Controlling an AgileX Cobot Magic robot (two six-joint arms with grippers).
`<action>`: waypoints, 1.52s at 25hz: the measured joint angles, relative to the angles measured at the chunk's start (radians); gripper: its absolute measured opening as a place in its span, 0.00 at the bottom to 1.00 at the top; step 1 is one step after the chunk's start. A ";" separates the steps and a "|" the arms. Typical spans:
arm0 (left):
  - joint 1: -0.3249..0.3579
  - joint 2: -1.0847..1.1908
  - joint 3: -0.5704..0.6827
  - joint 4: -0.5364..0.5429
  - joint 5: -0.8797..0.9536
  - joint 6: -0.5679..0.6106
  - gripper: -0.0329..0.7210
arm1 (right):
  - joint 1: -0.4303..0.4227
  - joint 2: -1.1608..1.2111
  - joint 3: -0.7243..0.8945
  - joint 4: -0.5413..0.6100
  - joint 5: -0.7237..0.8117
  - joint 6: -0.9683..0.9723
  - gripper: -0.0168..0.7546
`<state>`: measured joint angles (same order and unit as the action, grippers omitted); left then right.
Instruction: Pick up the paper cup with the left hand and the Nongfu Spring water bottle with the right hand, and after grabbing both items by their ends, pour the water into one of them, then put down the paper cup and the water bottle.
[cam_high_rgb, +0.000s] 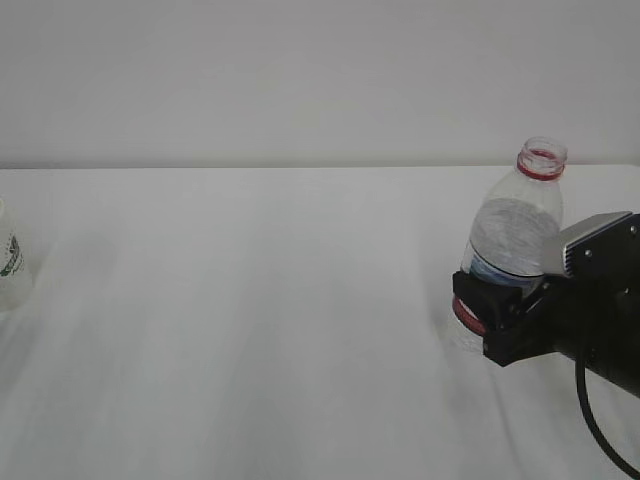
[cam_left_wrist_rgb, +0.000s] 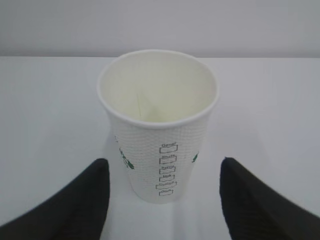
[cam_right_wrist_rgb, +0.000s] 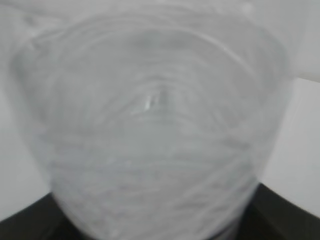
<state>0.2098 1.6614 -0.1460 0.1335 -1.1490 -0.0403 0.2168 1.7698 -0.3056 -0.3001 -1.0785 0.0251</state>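
My right hand (cam_high_rgb: 490, 310) grips the uncapped bottle (cam_high_rgb: 520, 230) low on its label at the bench's (cam_high_rgb: 260, 330) right, while my left hand (cam_left_wrist_rgb: 162, 200) is open short of the upright cup (cam_left_wrist_rgb: 159, 125), fingers (cam_left_wrist_rgb: 85, 200) not touching it.

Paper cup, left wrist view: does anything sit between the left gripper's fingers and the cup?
Nothing visible does. The paper cup stands upright on the white table, centred ahead of the gap of the left gripper. Bare table shows between each finger and the cup wall, so the jaws are open short of it, not touching.
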 joint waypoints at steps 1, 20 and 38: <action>0.000 0.013 -0.005 0.008 0.000 0.000 0.72 | 0.000 0.000 0.000 0.000 0.000 0.000 0.65; 0.000 0.195 -0.071 0.042 -0.002 -0.001 0.72 | 0.000 0.000 0.000 0.000 0.000 0.000 0.65; 0.000 0.221 -0.136 0.034 -0.004 0.012 0.95 | 0.002 0.000 0.000 -0.008 0.000 0.000 0.65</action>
<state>0.2098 1.8828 -0.2817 0.1671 -1.1529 -0.0280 0.2185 1.7698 -0.3056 -0.3082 -1.0785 0.0251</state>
